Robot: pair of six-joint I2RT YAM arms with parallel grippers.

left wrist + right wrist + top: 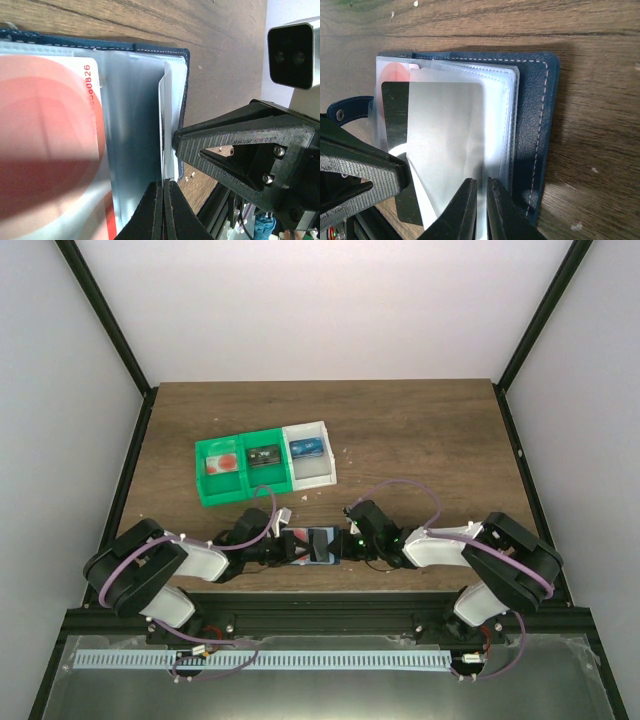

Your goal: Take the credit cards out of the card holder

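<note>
Three cards found in the green-and-white tray point(230, 496), one per compartment. Read left to right: red-and-white card point(222, 463), dark card point(263, 456), blue card point(306, 448). Judged done with, being out of the holder.

Nearer the table's front edge, found left gripper point(163, 187) pinched fully together on a thin pale leaf standing on edge. Sleeve or card: cannot tell.

Just right of it, found card holder point(540, 125) lying open on the wood, clear pockets uppermost, between the two grippers. Noted one red-spot card point(45, 130) inside a clear pocket. Judged not yet extracted.

Right of that, found right gripper point(481, 189) nipped almost closed on the free edge of a clear pocket leaf, with nothing else in its grip.

Handling, as judged: card light, thin, stiff and glossy, likely to slip from a shallow pinch. Pockets soft, floppy and clingy, apt to lift along with it. Recommend gripping across the card's exposed edge at the pocket mouth, flat faces between the pads. Recommend pinning the holder meanwhile by its stitched rim.
</note>
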